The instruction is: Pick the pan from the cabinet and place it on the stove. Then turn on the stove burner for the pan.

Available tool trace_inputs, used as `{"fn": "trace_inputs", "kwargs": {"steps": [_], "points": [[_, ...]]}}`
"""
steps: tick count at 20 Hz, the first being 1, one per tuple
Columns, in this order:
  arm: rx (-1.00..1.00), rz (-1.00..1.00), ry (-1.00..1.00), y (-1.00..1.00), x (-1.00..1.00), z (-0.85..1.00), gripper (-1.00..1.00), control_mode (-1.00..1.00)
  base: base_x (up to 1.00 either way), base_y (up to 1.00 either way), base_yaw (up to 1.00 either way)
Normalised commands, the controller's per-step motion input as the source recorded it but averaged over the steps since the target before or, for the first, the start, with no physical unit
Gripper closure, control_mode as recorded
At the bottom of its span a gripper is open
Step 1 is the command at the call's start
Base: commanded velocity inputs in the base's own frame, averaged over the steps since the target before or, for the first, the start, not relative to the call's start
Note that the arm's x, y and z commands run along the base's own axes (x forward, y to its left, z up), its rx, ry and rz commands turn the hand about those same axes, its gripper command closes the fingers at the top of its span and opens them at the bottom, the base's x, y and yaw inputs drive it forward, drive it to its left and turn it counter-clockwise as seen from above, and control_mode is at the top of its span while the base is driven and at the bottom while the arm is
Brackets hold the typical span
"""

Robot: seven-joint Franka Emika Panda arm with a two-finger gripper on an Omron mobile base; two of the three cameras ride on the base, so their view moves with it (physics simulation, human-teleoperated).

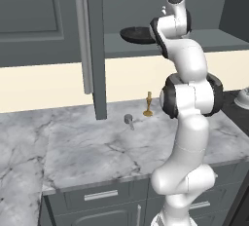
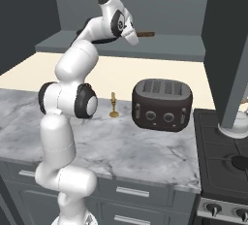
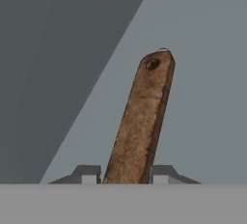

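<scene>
Fingers (image 3: pixel 125 175) of mine pinch the pan (image 1: pixel 137 35) by its wooden handle (image 3: pixel 142 117) on the cabinet shelf (image 1: pixel 214 37); I judge it rigid and head-heavy, so I'd grip hard

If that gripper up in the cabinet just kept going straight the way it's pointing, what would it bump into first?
The gripper already straddles the pan's brown handle, which runs ahead along its line. Past the handle's end, probably the grey shelf or cabinet wall; depth is unclear.

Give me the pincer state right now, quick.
Pincer: its tips sit against both sides of the black round pan's brown wooden handle on the cabinet shelf.
</scene>
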Motion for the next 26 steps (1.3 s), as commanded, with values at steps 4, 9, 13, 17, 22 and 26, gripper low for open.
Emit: {"fn": "trace_inputs", "kwargs": {"steps": [4,9,13,17,22,26], "points": [[0.00,0.00,-0.10,0.00,-0.18,-0.05,1.00,-1.00,0.00,0.00,0.00],[0.00,0.00,-0.16,0.01,-0.38,-0.02,1.00,-1.00,0.00,0.00,0.00],[0.00,0.00,-0.15,0.03,-0.38,-0.10,1.00,-1.00,0.00,0.00,0.00],[0.00,0.00,-0.15,0.05,-0.41,-0.17,1.00,-1.00,0.00,0.00,0.00],[0.00,0.00,-0.17,0.01,-0.54,-0.08,1.00,-1.00,0.00,0.00,0.00],[0.00,0.00,-0.16,0.00,-0.60,0.00,1.00,-1.00,0.00,0.00,0.00]]}}
